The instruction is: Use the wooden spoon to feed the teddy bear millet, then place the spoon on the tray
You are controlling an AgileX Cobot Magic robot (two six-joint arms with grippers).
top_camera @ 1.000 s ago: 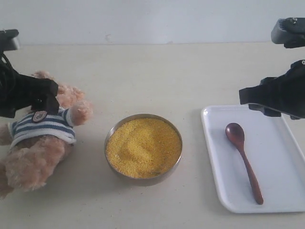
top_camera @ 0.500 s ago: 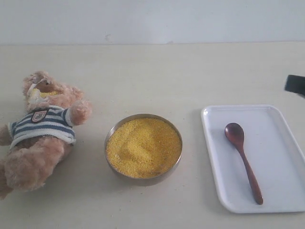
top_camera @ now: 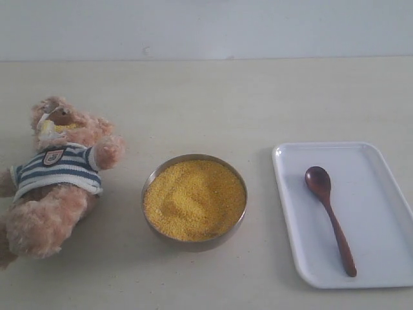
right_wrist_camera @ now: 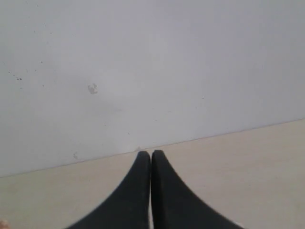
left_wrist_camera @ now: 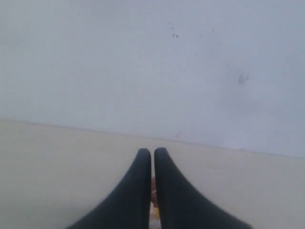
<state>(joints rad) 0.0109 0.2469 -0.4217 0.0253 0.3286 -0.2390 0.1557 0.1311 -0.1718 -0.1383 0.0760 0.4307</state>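
Slim dark wooden spoon [top_camera: 331, 219] on flat white tray [top_camera: 381, 194]
Handle points near, on the right; left pincer [left_wrist_camera: 152, 150] and right pincer [right_wrist_camera: 151, 152] are pressed together, empty.

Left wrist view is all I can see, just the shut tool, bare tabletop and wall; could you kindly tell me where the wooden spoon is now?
Observer: The wooden spoon lies flat on the tray, its bowl end toward the wall.
Operator: Thank you. Did the bear get any millet?
Observer: Yellow grains matching the millet in the bowl show on the teddy bear, on its face.
Operator: And the right tool?
Observer: The right tool is shut, holds nothing and points at the wall.
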